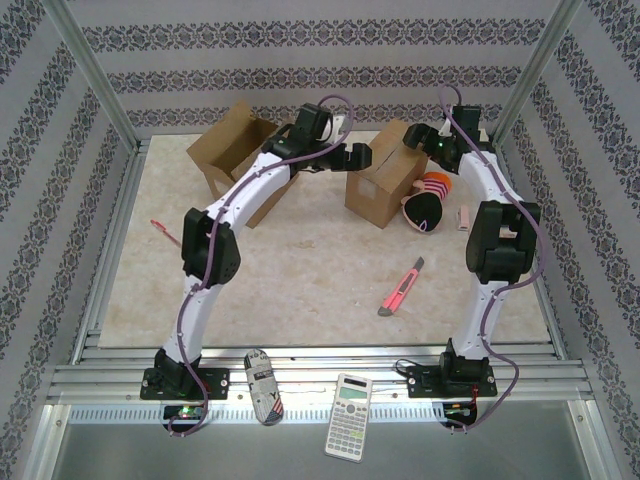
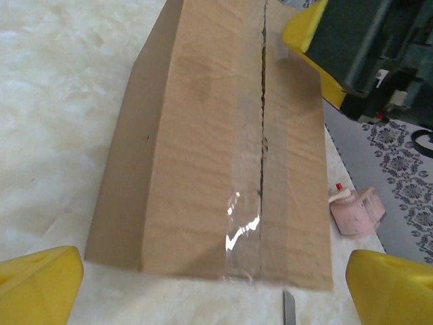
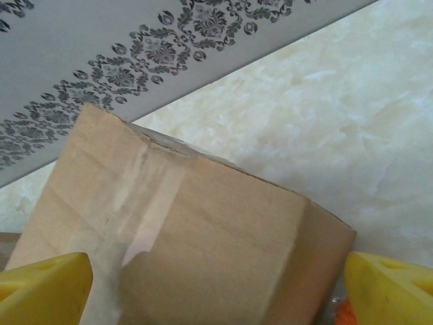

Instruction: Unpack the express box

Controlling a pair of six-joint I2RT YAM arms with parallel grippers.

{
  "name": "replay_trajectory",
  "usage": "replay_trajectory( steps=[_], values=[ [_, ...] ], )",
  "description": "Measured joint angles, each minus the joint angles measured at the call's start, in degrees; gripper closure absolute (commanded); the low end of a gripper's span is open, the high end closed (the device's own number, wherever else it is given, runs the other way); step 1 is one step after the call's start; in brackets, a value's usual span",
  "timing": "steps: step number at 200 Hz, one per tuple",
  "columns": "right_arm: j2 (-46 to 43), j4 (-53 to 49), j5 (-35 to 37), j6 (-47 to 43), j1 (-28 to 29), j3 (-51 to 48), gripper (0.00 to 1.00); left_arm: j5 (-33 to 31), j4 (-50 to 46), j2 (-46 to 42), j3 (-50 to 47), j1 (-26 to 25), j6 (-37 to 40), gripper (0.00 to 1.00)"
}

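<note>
Taped box [image 1: 385,188] sits approx 1 o'clock on table [image 1: 300,270], flaps shut. L gripper [image 1: 365,156] at box's 9 o'clock, R gripper [image 1: 428,140] at its 1 o'clock. Both spread wide w/ box between fingers, clamping nothing. Pink cutter [image 1: 401,287] lies at 5 o'clock.
</note>
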Motion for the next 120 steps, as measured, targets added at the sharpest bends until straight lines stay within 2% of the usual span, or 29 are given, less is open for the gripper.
replay_trajectory(
  steps=[31, 82, 120],
  values=[
    [0.39, 0.92, -2.14, 0.81, 0.04, 0.07, 0.13, 0.42, 0.28, 4.55, 3.43, -0.66, -0.04, 0.0],
    [0.76, 3.69, -5.55, 2.62, 1.38, -2.21, 0.22, 0.37, -0.44, 5.44, 3.34, -1.16, 0.04, 0.0],
    [0.74, 6.84, -7.61, 3.21, 4.33, -4.39, 0.25, -0.59, 0.37, -0.02, -7.34, -1.16, 0.28, 0.0]
  ],
)
